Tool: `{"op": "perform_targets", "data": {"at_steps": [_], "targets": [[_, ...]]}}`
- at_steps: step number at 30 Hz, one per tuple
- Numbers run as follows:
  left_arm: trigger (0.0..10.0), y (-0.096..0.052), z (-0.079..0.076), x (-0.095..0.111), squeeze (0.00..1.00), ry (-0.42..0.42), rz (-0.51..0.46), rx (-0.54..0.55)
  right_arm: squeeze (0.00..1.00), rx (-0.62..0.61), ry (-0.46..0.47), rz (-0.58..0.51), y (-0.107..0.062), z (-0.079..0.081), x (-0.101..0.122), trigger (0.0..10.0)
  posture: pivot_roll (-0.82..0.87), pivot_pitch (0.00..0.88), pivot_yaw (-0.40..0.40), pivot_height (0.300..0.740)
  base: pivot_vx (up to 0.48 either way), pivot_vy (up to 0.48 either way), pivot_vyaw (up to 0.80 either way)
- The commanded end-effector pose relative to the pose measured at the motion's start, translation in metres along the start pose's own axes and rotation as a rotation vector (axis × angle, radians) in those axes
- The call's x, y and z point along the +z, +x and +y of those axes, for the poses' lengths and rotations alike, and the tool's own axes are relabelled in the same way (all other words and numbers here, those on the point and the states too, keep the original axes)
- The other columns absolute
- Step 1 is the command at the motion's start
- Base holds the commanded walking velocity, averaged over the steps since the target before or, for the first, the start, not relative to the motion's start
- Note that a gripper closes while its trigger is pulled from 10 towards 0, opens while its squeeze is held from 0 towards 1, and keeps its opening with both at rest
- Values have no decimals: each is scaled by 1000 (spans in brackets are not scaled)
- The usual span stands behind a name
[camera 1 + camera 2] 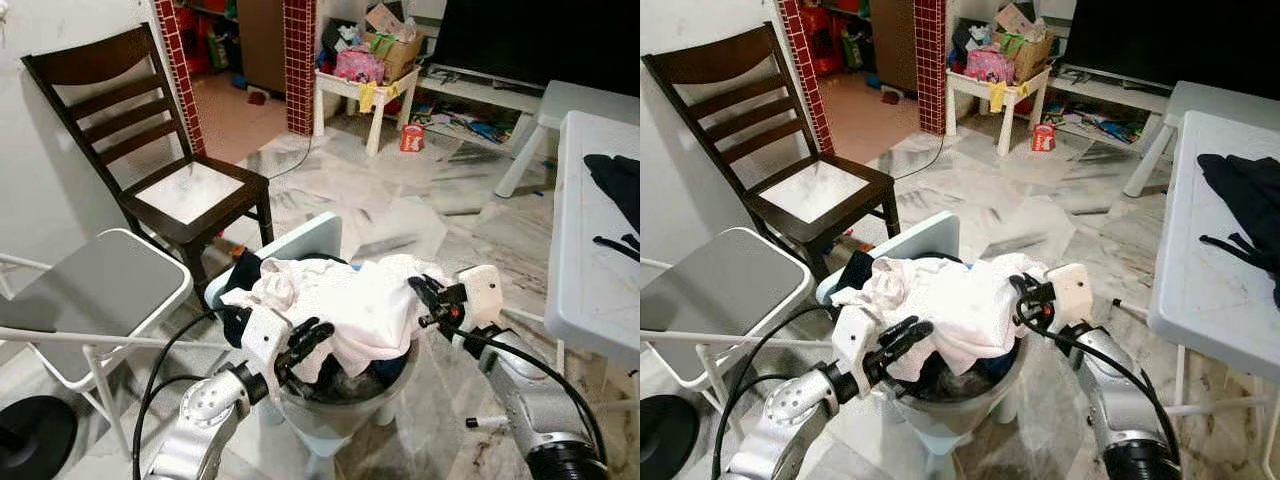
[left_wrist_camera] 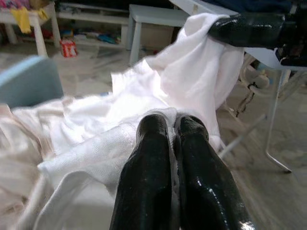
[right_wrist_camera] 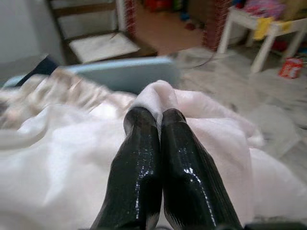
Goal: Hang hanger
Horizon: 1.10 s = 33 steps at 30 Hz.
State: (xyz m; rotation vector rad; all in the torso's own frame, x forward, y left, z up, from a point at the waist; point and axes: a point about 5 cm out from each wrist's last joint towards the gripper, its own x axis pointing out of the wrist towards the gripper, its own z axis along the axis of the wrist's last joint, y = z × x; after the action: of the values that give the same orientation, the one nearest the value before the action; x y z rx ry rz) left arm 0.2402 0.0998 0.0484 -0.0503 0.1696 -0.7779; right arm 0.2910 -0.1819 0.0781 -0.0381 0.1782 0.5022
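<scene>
A white garment [image 1: 360, 300] lies on top of a heap of clothes piled on a small pale blue plastic chair [image 1: 305, 240] directly in front of me. My left gripper [image 1: 305, 340] is at the garment's near left edge. In the left wrist view its fingers [image 2: 153, 158] are shut with a strip of the white cloth [image 2: 144, 96] pinched between them. My right gripper [image 1: 425, 292] is at the garment's right edge, and the right wrist view shows its fingers [image 3: 141, 153] shut on a fold of the white cloth [image 3: 158, 93]. Dark clothes [image 1: 240, 270] lie underneath.
A dark wooden chair [image 1: 160, 160] and a grey folding chair [image 1: 100, 290] stand to the left. A white table [image 1: 590, 270] with a black garment [image 1: 615, 195] is close on the right. A cluttered small white table [image 1: 365, 90] and a red carton [image 1: 411, 138] are further back on the marble floor.
</scene>
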Motion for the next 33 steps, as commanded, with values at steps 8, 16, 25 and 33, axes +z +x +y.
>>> {"op": "perform_targets", "data": {"at_steps": [8, 16, 25, 33], "targets": [[0, -19, 16, -7, 0, 71, -13, 214, 0, 21, -22, 47, 0, 4, -7, 0, -15, 0, -42, 740, 0, 0, 0], [0, -37, 15, -23, 0, 29, 78, 216, 0, 80, -76, 190, -4, 9, -26, 0, -10, 0, -42, 740, 0, 0, 0], [0, -45, 5, -45, 0, 6, 214, 161, 1000, 134, -117, 310, -1, 20, -42, 10000, -15, 0, -37, 740, 0, 0, 0], [0, -16, -14, -25, 0, 4, 194, 144, 1000, 148, -158, 293, 3, 16, -33, 10000, -17, 0, -37, 740, 0, 0, 0]]}}
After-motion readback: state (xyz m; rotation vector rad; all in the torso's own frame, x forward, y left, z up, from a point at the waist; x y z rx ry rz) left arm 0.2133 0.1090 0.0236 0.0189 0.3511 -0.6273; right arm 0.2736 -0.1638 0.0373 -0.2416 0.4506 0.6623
